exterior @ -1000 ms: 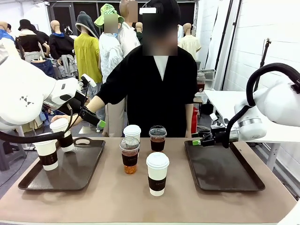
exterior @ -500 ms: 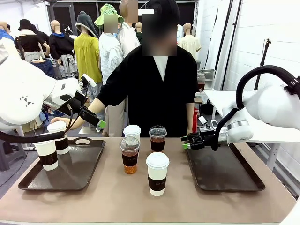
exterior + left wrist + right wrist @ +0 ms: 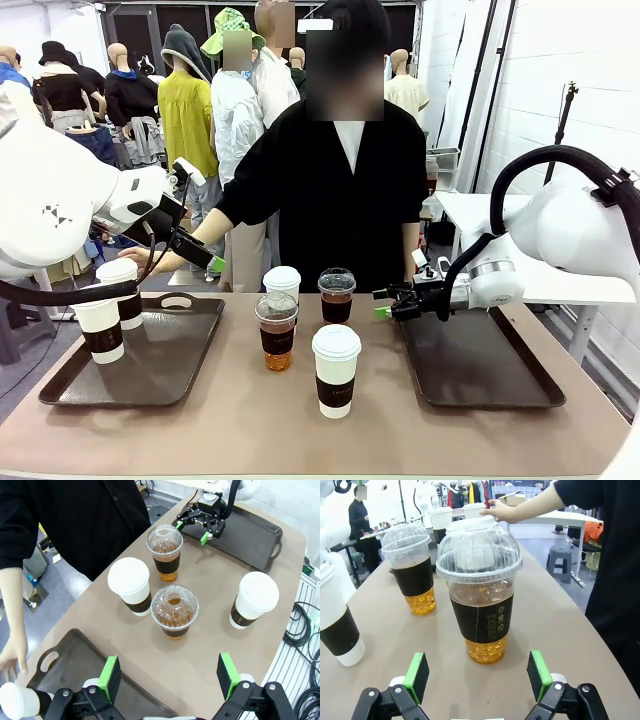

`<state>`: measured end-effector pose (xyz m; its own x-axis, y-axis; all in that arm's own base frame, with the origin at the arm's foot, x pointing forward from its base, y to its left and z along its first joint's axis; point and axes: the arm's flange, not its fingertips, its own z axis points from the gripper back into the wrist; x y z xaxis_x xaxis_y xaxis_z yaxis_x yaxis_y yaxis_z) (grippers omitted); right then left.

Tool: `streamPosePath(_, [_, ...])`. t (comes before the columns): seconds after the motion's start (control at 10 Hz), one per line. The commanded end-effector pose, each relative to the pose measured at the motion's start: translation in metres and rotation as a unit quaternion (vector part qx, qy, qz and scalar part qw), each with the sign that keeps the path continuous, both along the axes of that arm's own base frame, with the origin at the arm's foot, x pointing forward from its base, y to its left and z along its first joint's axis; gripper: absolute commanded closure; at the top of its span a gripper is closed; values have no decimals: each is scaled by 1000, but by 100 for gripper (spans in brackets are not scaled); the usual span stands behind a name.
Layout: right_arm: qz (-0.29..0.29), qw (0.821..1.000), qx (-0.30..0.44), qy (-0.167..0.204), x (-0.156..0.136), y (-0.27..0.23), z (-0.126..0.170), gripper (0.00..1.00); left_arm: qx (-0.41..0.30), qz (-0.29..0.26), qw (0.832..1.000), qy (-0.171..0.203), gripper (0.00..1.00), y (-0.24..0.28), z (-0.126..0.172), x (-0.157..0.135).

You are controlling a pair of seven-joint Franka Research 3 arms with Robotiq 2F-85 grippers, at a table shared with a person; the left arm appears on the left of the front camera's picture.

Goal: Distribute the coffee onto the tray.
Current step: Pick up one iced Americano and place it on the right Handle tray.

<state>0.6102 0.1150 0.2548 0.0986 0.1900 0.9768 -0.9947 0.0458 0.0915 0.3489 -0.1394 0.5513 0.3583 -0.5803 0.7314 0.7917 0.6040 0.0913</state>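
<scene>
At the bench's (image 3: 250, 425) front edge a band of bare top runs the full width. Just behind it, in the middle, stands the nearest white cup (image 3: 336, 371), upright and apart from the others. Behind and to its left is the near clear cup (image 3: 276, 331) of amber drink.

The left tray (image 3: 170, 360) lies to the left with open bench between it and the middle cups. The front tray cup (image 3: 100, 331) stands at its left side and the back tray cup (image 3: 120, 293) is just behind that; the rest of the tray's floor is open. The right tray (image 3: 480, 360) lies to the right, its dark floor bare.

The right gripper (image 3: 382, 303) hovers over the right tray's inner far corner, fingers spread wide. The far clear cup (image 3: 479, 597) stands straight ahead of it, near but not touched. The far white cup (image 3: 282, 283) stands just beside that cup, on its left.

The left gripper (image 3: 168, 674) hangs above the left tray's far right corner, its green pads well apart and holding nothing, with the four middle cups beyond it.

The person's hand (image 3: 140, 262) reaches over the left tray's far edge by the back tray cup; it seems close to the lid, though contact cannot be told.
</scene>
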Motion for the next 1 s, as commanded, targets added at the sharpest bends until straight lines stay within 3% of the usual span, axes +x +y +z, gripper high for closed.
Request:
streamPosePath(0.0, [-6, 1000, 6, -7, 1, -6, 0, 0, -3, 0, 1000, 1, 0, 1, 0, 0])
streamPosePath(0.6, [-1, 1000, 0, 0, 0, -2, 0, 0, -3, 0, 1000, 1, 0, 1, 0, 0])
streamPosePath(0.9, [4, 1000, 30, -1, 1, 17, -17, 0, -3, 0, 1000, 1, 0, 1, 0, 0])
